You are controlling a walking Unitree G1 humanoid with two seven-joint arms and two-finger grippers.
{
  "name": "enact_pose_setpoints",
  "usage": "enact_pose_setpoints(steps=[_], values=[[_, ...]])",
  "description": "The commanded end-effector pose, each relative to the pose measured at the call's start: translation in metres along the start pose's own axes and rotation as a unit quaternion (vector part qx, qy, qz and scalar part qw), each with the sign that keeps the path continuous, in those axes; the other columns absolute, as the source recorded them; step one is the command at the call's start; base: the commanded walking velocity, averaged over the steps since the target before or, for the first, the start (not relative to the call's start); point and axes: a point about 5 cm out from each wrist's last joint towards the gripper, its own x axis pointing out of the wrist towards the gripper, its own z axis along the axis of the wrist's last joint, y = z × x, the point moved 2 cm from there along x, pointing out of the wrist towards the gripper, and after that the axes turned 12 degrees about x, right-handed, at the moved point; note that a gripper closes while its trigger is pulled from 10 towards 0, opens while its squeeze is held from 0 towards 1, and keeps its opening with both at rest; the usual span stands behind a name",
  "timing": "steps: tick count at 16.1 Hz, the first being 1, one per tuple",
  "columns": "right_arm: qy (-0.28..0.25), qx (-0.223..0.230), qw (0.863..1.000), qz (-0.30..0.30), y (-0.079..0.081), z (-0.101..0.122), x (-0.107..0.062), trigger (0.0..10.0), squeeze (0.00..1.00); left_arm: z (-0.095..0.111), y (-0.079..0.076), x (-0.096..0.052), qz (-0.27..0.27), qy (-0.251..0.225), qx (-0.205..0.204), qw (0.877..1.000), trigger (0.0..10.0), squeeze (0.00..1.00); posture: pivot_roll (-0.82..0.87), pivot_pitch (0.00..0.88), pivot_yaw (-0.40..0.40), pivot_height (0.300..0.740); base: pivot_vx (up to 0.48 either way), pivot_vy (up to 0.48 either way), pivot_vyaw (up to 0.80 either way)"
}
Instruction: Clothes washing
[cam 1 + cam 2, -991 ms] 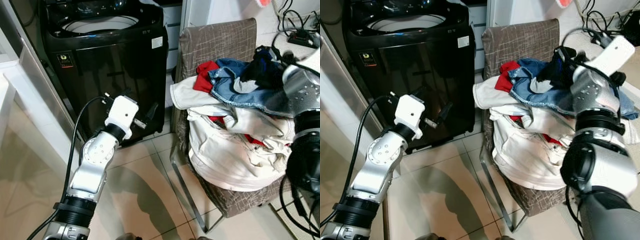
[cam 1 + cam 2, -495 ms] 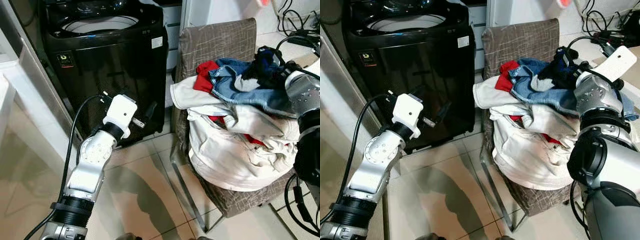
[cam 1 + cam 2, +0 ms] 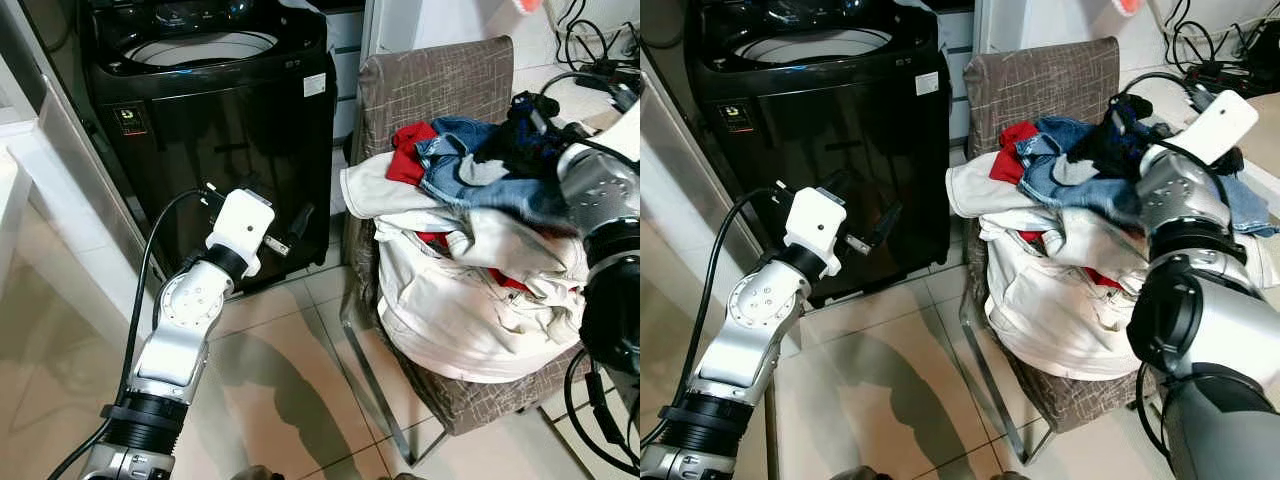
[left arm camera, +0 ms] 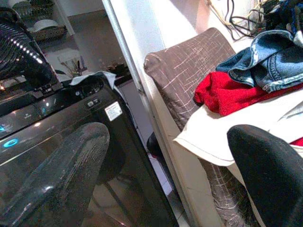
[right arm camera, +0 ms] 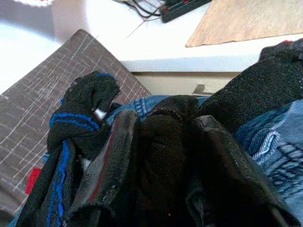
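A: Head cams: black washing machine (image 3: 215, 130) upper left of frame, lid up; chair (image 3: 435, 90) right of it w/ a clothes pile (image 3: 470, 250) heaped on the seat.

B: R wrist view adds the close-up. Right gripper (image 5: 163, 142) has both fingers (image 5: 113, 161) pinched narrow on a black garment (image 5: 163, 137) w/ blue trim, top of pile, upper right of head frame, lying on the jeans (image 3: 470, 185).

A: Left gripper (image 4: 165, 170)?

B: L wrist view: fingers spread wide, holding nothing. In head cams it hangs mid-left, before the washer front. Red top (image 4: 227, 92) sits under the jeans.
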Motion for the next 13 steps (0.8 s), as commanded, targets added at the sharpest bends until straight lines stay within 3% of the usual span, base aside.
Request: enact_pose_setpoints(steps=[1, 3, 4, 6, 9, 13], values=[[0.000, -0.015, 1.000, 0.004, -0.001, -0.004, 0.000, 0.0, 0.00, 0.001, 0.001, -0.001, 0.000, 0.002, 0.000, 1.000, 10.0, 0.00, -0.01, 0.000, 0.005, 0.740, 0.000, 0.000, 0.00], [-0.049, -0.076, 0.996, 0.027, 0.007, 0.006, -0.002, 0.0, 0.00, 0.000, 0.000, -0.001, -0.001, 0.003, -0.001, 1.000, 10.0, 0.00, -0.01, 0.000, 0.006, 0.740, 0.000, 0.000, 0.00], [-0.063, -0.084, 0.994, 0.037, 0.011, 0.011, -0.002, 0.0, 0.00, 0.000, 0.000, -0.001, -0.002, 0.003, -0.001, 1.000, 10.0, 0.00, -0.02, 0.000, 0.008, 0.740, 0.000, 0.000, 0.00], [-0.081, -0.086, 0.992, 0.052, 0.018, 0.019, -0.004, 0.0, 0.00, 0.001, 0.000, -0.001, -0.002, 0.003, -0.002, 1.000, 10.0, 0.00, -0.02, 0.000, 0.008, 0.740, 0.000, 0.000, 0.00], [-0.139, -0.085, 0.982, 0.094, 0.039, 0.054, -0.010, 0.0, 0.00, 0.001, 0.000, 0.000, -0.001, 0.002, -0.004, 1.000, 10.0, 0.00, -0.02, 0.000, 0.009, 0.740, 0.000, 0.000, 0.00], [-0.163, -0.080, 0.978, 0.106, 0.044, 0.069, -0.013, 0.0, 0.00, 0.001, -0.001, 0.001, -0.001, 0.001, -0.007, 1.000, 10.0, 0.00, -0.03, 0.000, 0.010, 0.740, 0.000, 0.000, 0.00]])
